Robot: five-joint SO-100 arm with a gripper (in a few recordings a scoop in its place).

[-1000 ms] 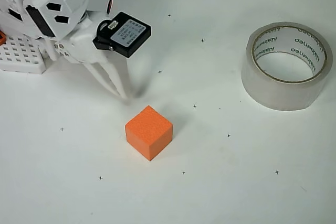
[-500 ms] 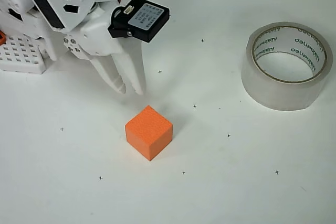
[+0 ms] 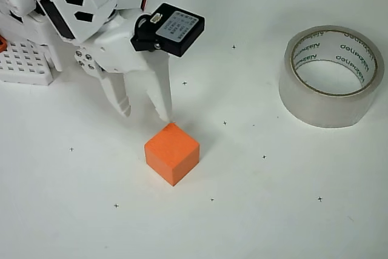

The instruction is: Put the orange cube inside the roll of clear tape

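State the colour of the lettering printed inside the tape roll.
Green, on the pale core of the tape roll, clearest in the overhead view.

white table [image 3: 291, 210], orange cube [image 3: 172, 152], roll of clear tape [image 3: 330, 77]

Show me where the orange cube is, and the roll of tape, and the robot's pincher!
orange cube [image 3: 172, 152], overhead view: on its top face.
roll of clear tape [image 3: 321, 108], overhead view: on its glossy outer wall.
gripper [image 3: 145, 114], overhead view: midway between its two white fingertips, which stand apart, just above the cube.
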